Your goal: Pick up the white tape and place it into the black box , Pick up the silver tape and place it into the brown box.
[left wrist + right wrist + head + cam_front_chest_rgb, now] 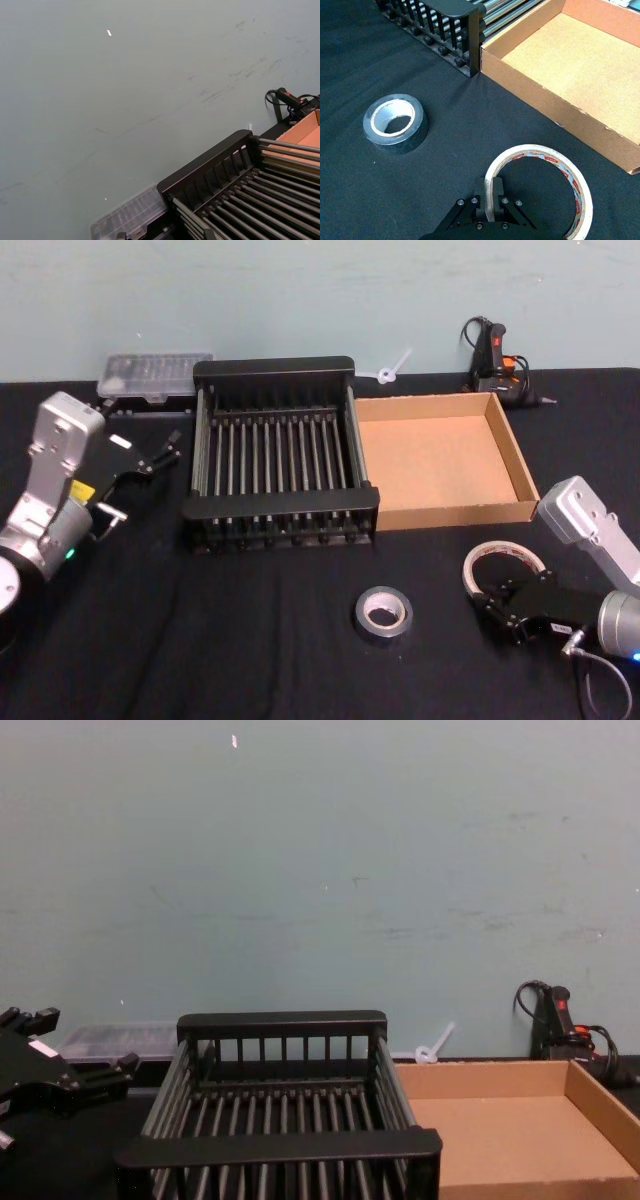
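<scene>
The white tape (505, 556) lies on the black cloth at the front right, just before the brown box (430, 455). My right gripper (490, 598) is shut on the white tape; its two fingers (499, 189) pinch the roll's near wall (540, 150). The silver tape (363, 616) lies flat to the left of it, alone (417, 132). The black box (272, 368) stands at the table's middle, its side against the brown box (580, 55). My left gripper (165, 448) hovers open beside the black box's left side (280, 1145).
A clear plastic parts case (155, 375) lies to the left of the black box's back end. A glue gun with cable (495, 355) stands at the back right, and a white plastic piece (392, 370) lies by the wall. Open cloth stretches across the front left.
</scene>
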